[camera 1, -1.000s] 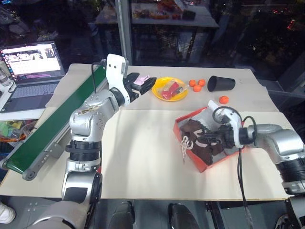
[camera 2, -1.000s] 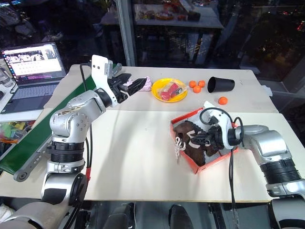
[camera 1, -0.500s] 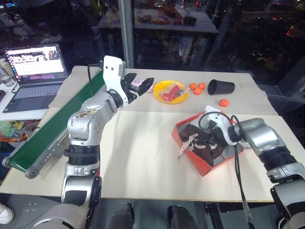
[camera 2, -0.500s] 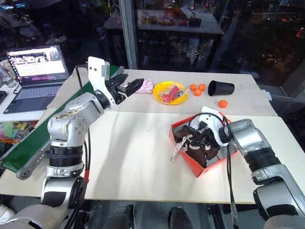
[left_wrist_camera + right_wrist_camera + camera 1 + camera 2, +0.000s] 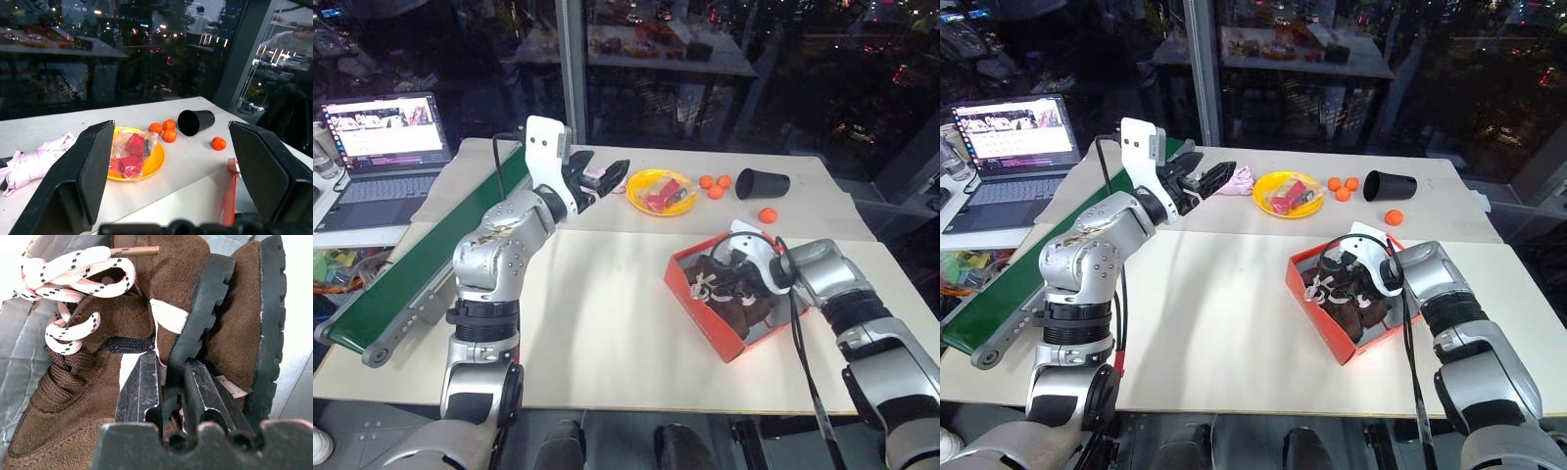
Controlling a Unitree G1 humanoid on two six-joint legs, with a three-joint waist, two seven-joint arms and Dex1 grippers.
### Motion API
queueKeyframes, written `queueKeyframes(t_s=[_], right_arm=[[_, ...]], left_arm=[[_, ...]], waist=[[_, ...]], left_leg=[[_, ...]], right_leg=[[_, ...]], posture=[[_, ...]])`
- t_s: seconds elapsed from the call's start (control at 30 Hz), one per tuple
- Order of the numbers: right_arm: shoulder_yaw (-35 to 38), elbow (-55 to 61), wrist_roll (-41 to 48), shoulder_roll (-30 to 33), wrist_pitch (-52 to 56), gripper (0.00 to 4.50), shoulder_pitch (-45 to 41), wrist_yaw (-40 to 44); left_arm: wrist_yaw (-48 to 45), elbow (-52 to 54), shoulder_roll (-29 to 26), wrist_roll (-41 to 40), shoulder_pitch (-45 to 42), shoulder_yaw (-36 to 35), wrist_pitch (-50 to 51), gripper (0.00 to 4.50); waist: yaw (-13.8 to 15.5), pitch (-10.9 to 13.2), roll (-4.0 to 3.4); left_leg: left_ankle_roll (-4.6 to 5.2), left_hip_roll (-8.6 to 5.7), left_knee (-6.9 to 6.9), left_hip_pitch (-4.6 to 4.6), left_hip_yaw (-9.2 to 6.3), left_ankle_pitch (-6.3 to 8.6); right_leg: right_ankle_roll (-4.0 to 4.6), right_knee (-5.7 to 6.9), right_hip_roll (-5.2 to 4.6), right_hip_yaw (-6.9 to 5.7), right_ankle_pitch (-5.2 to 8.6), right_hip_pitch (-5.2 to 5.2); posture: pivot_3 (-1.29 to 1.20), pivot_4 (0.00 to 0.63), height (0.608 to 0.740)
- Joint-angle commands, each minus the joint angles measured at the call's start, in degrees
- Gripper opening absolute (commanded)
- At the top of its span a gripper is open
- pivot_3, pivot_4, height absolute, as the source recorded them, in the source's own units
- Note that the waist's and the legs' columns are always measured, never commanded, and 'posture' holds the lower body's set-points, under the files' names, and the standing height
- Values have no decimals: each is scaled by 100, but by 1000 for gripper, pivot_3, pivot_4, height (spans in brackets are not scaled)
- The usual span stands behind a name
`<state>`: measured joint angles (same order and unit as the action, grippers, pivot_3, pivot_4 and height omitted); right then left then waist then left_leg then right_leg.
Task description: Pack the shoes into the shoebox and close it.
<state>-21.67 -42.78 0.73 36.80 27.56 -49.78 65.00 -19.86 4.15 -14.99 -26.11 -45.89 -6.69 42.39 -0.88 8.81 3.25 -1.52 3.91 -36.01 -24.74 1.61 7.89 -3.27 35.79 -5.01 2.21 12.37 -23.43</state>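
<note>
Right wrist view: the right gripper (image 5: pixel 168 382) is seen pinched on the heel edge of one of the shoes (image 5: pixel 161 328). Both shoes lie inside the open shoebox (image 5: pixel 690 294) on the table (image 5: pixel 597 333), near its right side. The packing step appears nearly done; next, the shoe must be let go and the lid folded shut. The right arm is bent inward, angled down into the box. The left gripper (image 5: pixel 171 161) is held raised near the yellow plate (image 5: pixel 151 164), fingers spread, holding nothing.

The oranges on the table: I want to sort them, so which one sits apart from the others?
The lone orange lies between the black cup and the shoebox; the other three oranges cluster beside the yellow plate.
</note>
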Motion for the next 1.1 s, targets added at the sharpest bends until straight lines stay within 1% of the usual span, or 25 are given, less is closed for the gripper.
queueKeyframes(t_s=[0.03, 0.13, 0.2, 0.43, 0.47, 0.5, 0.53, 0.77, 0.8, 0.87, 0.97, 1.03, 1.07, 1.1], right_arm=[[-65, -327, -531, -106, -331, 209, 93, -663], [86, -124, -641, -188, -515, 208, 11, -1079], [161, 119, -651, -216, -479, 208, 32, -1180], [602, 1351, -423, -218, 143, 198, 455, -1387], [643, 1454, -371, -218, 255, 198, 527, -1314], [665, 1534, -364, -206, 291, 997, 605, -1279], [691, 1572, -363, -203, 322, 1204, 661, -1267], [777, 1832, -408, -151, 545, 3498, 897, -1269], [809, 1893, -394, -136, 609, 3922, 903, -1281], [925, 2230, -305, 43, 946, 4482, 859, -1152], [1157, 2855, -25, 351, 1524, 4482, 816, -879], [1397, 3242, 198, 560, 1922, 4482, 778, -802], [1539, 3435, 305, 661, 2133, 4482, 757, -787], [1727, 3620, 413, 754, 2336, 4482, 719, -825]], left_arm=[[10, 281, 25, -71, -42, 1, -31, 3984], [-14, 223, 49, -74, -69, 25, -51, 3984], [-36, 174, 70, -69, -100, 48, -74, 3984], [-153, -24, 104, -46, -216, 109, -150, 3984], [-175, -56, 109, -42, -234, 119, -165, 3984], [-199, -90, 116, -39, -254, 131, -181, 3984], [-213, -117, 124, -33, -271, 142, -195, 3984], [-299, -272, 154, -10, -385, 179, -270, 3984], [-305, -281, 151, -9, -390, 179, -273, 3984], [-323, -290, 140, -5, -391, 185, -270, 3984], [-336, -275, 129, -2, -381, 187, -254, 3984], [-340, -273, 117, 0, -378, 182, -247, 3984], [-341, -274, 112, -2, -376, 179, -244, 3984], [-343, -284, 113, 3, -379, 186, -245, 3984]], waist=[[-18, 0, 0], [-51, 0, 0], [-73, 1, -1], [-128, 4, -5], [-134, 4, -6], [-140, 4, -6], [-142, 4, -6], [-130, 15, -22], [-129, 16, -22], [-125, 17, -24], [-94, 29, -43], [-55, 31, -45], [-37, 35, -49], [-29, 39, -56]], left_leg=[[-7, 0, 1, 18, 0, 5], [-12, 0, 1, 42, 1, 7], [-14, -1, 1, 44, 0, 8], [-16, -4, 2, 37, 1, 7], [-16, -3, 2, 35, 1, 7], [-15, -4, 4, 33, 1, 6], [-13, -4, 6, 31, 1, 6], [2, -8, 23, 24, 0, 1], [6, -8, 23, 19, 0, -1], [7, -8, 23, 11, 0, -2], [5, -10, 21, -4, 0, -1], [7, -11, 20, -37, 0, -2], [24, -10, 17, -62, 0, -13], [24, -10, 17, -69, 0, -13]], right_leg=[[2, -2, 0, 0, 3, 18], [6, -1, 0, 2, 3, 33], [13, 0, 0, 3, -3, 32], [17, 2, -2, 6, -5, 24], [15, 2, -1, 6, -4, 23], [13, 1, -2, 7, -2, 20], [12, 1, -1, 8, -1, 18], [1, -1, -1, 11, 22, 11], [-2, -1, 0, 12, 21, 7], [-3, 0, 0, 12, 20, -2], [-2, 0, -2, 12, 21, -17], [-2, 5, -2, 15, 20, -56], [-21, 10, 0, 16, 4, -81], [-22, 10, 0, 16, 1, -88]], posture=[[0, 150, 740], [0, 150, 740], [0, 150, 740], [0, 150, 740], [0, 150, 740], [0, 150, 740], [0, 150, 740], [0, 150, 740], [0, 150, 740], [0, 150, 740], [0, 150, 740], [0, 150, 740], [0, 150, 740], [0, 150, 740]])
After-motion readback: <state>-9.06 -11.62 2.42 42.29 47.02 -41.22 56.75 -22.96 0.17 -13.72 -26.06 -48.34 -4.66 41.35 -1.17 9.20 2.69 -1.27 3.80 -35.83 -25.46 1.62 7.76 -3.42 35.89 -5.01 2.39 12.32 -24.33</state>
